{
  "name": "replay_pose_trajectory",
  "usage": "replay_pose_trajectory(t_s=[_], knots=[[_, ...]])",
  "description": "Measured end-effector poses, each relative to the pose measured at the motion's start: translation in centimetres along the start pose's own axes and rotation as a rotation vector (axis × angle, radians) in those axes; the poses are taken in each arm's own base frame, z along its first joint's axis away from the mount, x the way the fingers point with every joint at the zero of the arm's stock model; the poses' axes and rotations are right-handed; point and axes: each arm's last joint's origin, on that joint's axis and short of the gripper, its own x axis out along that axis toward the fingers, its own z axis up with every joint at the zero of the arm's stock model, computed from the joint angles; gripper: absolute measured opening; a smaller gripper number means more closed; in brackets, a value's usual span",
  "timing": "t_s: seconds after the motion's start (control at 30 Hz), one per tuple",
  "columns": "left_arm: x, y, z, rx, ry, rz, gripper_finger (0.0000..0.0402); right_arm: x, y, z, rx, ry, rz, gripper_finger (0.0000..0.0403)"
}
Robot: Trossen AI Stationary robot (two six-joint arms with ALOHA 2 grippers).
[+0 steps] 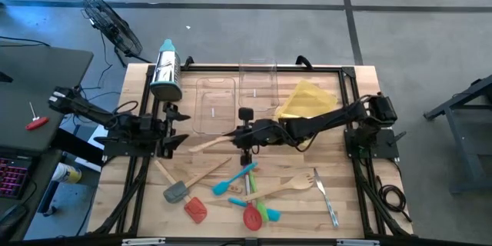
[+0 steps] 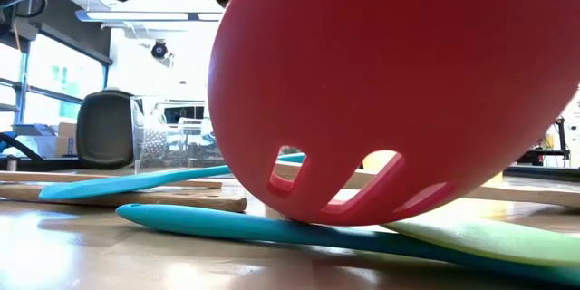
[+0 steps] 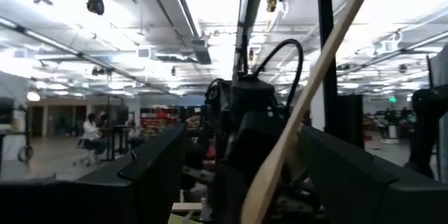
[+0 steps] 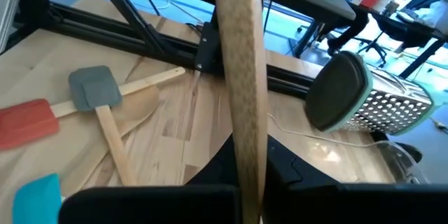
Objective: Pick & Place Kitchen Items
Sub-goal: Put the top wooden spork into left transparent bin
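Right end effector point(image 1: 244, 133) clamped on wooden spoon point(image 1: 206, 144) handle, mid-table; left end effector point(image 1: 175, 127) wide, spoon tip just beside.

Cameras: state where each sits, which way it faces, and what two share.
High: above the table, facing down at a slant; both arms, left gripper open, right gripper holding a wooden utensil.
Low: table height, facing level across; red spoon fills it, left gripper partly shows at top left.
Left wrist: faces the right arm; own fingers show.
Right wrist: faces the grater; own fingers show.
Shared: both wrists see the utensil.
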Motion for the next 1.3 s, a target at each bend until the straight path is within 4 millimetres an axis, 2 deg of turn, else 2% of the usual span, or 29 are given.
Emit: replay_pose_trajectory(t_s=[0.4,0.73,1.1,1.3], knots=[[3.7,-1.2,0.4,-0.004,0.054,-0.019,0.0276,0.5,-1.5,-0.6,0.013,0.01,-0.003,0.0003],[6.4,-2.1,0.1,0.126,0.133,-0.019,0.0276,0.5,-1.7,-0.7,0.018,0.009,0.015,0.0004],[8.0,-2.6,-0.2,0.184,0.153,-0.024,0.0276,0.5,-1.7,-0.7,0.035,0.01,0.015,0.0004],[8.0,-2.6,-0.1,0.216,0.151,-0.021,0.0276,0.5,-1.7,-0.7,0.035,0.012,0.016,0.0004]])
